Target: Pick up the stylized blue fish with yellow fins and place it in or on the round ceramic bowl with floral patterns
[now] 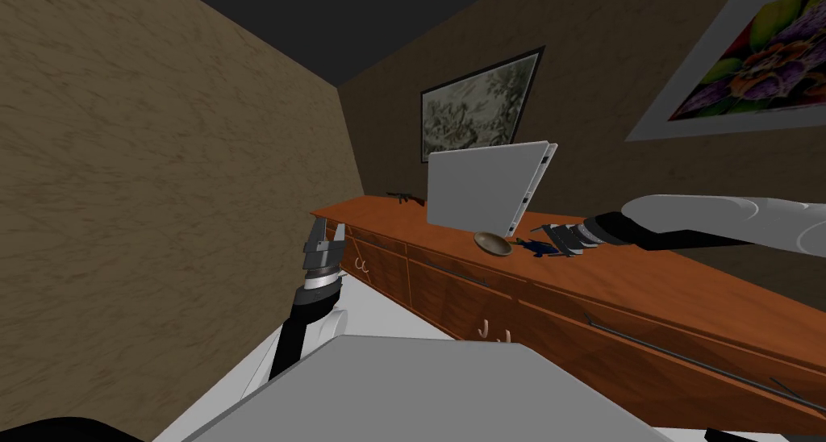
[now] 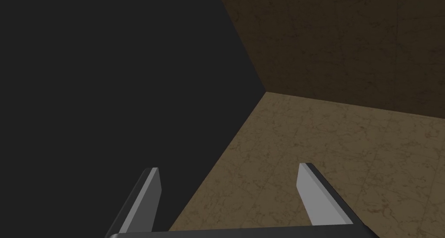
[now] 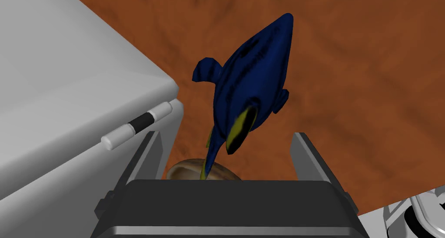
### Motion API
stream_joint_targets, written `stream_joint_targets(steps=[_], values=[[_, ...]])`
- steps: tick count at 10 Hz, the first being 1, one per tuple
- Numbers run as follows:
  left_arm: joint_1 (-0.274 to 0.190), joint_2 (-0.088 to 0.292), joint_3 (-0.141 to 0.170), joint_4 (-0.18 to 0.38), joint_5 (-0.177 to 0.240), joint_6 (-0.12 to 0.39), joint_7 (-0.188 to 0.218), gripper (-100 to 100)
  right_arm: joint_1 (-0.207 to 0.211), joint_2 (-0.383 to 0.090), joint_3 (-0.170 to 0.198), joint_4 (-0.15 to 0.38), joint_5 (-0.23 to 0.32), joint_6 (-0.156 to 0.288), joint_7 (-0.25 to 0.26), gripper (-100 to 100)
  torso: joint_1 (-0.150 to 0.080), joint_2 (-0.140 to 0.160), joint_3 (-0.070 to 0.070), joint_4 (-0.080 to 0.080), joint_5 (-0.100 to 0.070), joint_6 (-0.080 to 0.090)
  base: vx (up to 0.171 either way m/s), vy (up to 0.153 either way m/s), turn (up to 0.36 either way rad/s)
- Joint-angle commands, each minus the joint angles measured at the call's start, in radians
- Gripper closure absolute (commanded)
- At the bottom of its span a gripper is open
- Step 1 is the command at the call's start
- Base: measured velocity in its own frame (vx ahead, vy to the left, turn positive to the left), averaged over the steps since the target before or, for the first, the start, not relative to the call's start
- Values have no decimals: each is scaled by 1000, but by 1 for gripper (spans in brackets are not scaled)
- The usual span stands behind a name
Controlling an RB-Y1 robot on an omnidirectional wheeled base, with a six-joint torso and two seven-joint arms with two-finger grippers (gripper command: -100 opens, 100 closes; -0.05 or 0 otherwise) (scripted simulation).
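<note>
One long orange-brown wooden surface with drawers along its front carries everything, and an open white laptop stands on it. The left tool hangs raised in front of the surface's far left end, its blades apart and empty. The right tool reaches in over the top with its blades spread wide, gripping nothing. A small brown bowl sits by the laptop's lower edge. Just beside it, on the side towards the right arm, the blue fish lies on the bare wood. Its body lies ahead of the blade tips, and its yellow-edged tail runs back between the blades without touching either.

I judge this the approach before the grasp: the fish is not yet held. The next move calls for easing forward until both blades flank the body, then closing. The laptop's hinge stands close to one blade, so little sideways drift is allowed. A short carry to the bowl would follow.
</note>
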Motion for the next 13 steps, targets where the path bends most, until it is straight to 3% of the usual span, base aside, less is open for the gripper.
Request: stream_joint_targets(steps=[1, 2, 6, 7, 8, 9, 10, 11, 13], values=[[0, 0, 0, 0, 0, 0, 0, 0, 0, 0, 0, 0, 0, 0, 0, -100, 0, 0, 0, 0, 0, 0, 14, 3, 10], [0, 0, 0, 0, 0, 0, 0, 0, 1, 2, 0, 2, 0, 3, 2, 100, 0, 1, 0, 0, 0, 0, 0, 0, 0], [0, 0, 0, 0, 0, 0, 0, 0, 1, 2, 0, 2, 0, 3, 1, 100, 1, 2, 1, 0, 1, 0, 0, 0, 0], [0, 0, 0, 0, 0, 0, 0, 0, 1, 2, 0, 2, 0, 3, 1, 0, 1, 2, 1, 1, 1, 0, 0, 0, 0], [0, 0, 0, 0, 0, 0, 0, 0, 1, 2, 0, 2, 0, 3, 1, 100, 1, 2, 1, 1, 1, 0, 0, 0, 0], [0, 0, 0, 0, 0, 0, 0, 0, 1, 2, 0, 2, 0, 3, 1, 0, 1, 2, 1, 1, 1, 0, 0, 0, 0], [0, 0, 0, 0, 0, 0, 0, 0, -9, -28, -32, 3, -5, 7, -1, 100, 1, 2, 1, 1, 1, 0, -40, 54, -73], [0, 0, 0, 0, 0, 0, 0, 0, -9, -28, -32, 3, -5, 7, -1, 100, 4, 4, 3, 2, 3, 1, -41, 72, -45], [0, 0, 0, 0, 0, 0, 0, 0, -6, -72, -70, -1, -12, 2, -7, 100, 10, 8, 5, 3, 4, 1, -69, 143, -86]])
